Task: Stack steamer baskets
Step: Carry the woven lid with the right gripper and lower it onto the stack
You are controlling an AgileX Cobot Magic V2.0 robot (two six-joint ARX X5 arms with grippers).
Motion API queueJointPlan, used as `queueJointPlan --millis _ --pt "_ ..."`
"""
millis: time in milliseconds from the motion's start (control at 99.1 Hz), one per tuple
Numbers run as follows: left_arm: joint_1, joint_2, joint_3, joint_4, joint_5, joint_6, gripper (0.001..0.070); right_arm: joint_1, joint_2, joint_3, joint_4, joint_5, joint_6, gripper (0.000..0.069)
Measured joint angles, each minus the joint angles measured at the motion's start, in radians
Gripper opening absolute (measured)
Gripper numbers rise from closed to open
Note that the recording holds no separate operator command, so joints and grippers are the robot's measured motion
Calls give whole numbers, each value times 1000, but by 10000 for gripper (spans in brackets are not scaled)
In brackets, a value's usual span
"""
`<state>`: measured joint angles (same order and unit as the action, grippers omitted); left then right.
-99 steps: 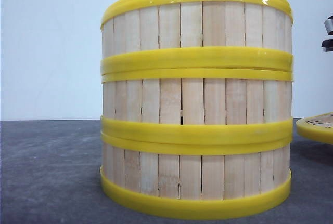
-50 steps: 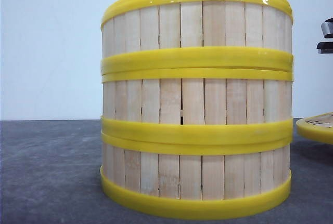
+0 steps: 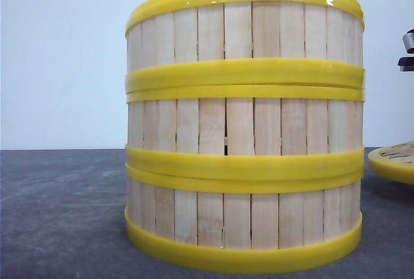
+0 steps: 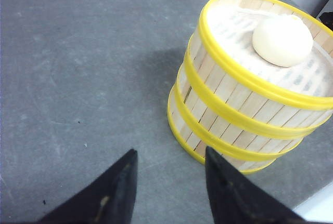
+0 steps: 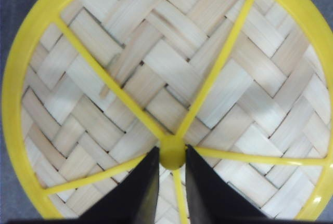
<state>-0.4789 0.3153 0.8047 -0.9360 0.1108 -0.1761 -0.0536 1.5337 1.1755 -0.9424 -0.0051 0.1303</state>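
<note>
Yellow rims mark the three steamer baskets [image 3: 244,127], which are seen already stacked in one column on the dark grey desk [image 3: 58,214], near the front camera. A pale bun [image 4: 282,40] is seen inside the top basket. The left gripper [image 4: 167,168] is held above the bare desk beside the stack, its jaws parted and holding nothing. The right gripper [image 5: 171,169] is placed over the woven lid [image 5: 156,73], which lies on the desk at the right of the stack. Its jaws are narrowly apart, one on each side of the small yellow knob [image 5: 172,152]; whether the knob is really pinched cannot be told. If the knob is held only weakly, the lid could slip or tilt when lifted, and the column could be pushed. The desk is matt and flat. A plain pale wall [image 3: 65,52] is seen behind.
</note>
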Motion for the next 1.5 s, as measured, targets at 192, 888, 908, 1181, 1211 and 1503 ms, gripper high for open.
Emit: queueJointPlan --millis 192,888,908,1181,1211,1503 --pt "0 0 0 0 0 0 234 0 0 0 3 0 -4 58" --pt "0 0 0 0 0 0 234 -1 -152 48 13 -34 -25 56" --pt "0 0 0 0 0 0 234 -1 -166 57 13 -41 -26 56" --pt "0 0 0 0 0 0 234 40 -336 158 -17 -230 -29 56" --pt "0 0 0 0 0 0 234 53 -351 169 -18 -260 -29 56" --pt "0 0 0 2 0 0 234 246 -447 211 2 -448 -30 54"
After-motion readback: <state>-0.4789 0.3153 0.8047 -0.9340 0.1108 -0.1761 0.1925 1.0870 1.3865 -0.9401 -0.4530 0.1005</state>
